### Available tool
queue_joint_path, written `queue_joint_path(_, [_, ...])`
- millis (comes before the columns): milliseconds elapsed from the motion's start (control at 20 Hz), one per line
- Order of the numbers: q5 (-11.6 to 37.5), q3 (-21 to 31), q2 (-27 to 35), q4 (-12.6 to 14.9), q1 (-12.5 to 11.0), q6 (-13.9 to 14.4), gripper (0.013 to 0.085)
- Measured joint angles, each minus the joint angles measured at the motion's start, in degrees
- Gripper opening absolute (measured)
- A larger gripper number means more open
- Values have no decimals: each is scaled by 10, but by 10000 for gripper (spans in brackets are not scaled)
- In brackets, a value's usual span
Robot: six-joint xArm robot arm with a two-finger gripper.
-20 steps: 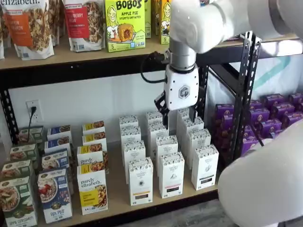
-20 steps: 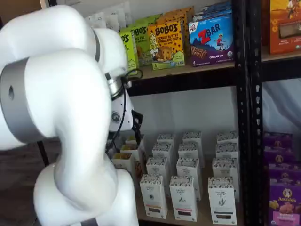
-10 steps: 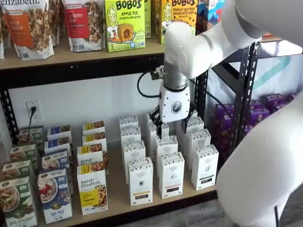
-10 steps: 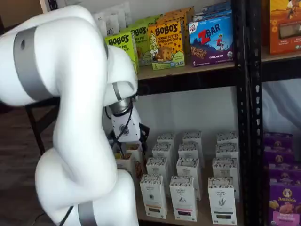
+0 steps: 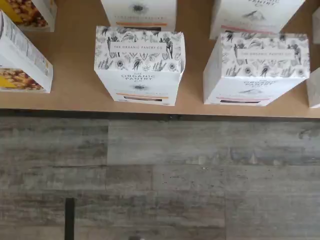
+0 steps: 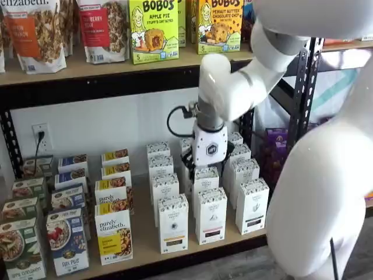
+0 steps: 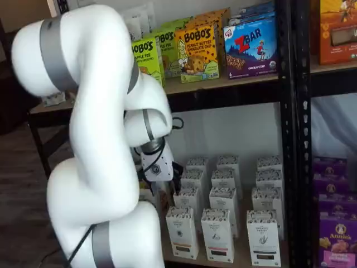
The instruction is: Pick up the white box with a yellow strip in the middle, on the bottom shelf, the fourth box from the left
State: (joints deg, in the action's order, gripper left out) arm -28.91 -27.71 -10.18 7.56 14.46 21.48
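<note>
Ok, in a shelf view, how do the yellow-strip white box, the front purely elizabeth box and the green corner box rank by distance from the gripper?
1. the white box: front row, just below and left of the gripper.
2. the purely elizabeth box: front row, next column to the left.
3. the green box: far left front corner.

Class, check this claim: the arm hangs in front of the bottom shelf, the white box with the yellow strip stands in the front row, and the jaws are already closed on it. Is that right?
One part is wrong: the jaws are not closed on the white box. In a shelf view the gripper hangs over boxes further back, while the white box stands untouched at the front of the bottom shelf.
</note>
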Motion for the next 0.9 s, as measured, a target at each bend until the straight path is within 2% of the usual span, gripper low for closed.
queue_joint_path(300, [60, -31, 97, 12, -4, 9, 850])
queue_joint_path(450, [81, -54, 141, 25, -4, 22, 850])
queue_joint_path(550, [100, -77, 179, 40, -4, 37, 850])
queue_joint_path(900, [124, -162, 284, 52, -2, 52, 850])
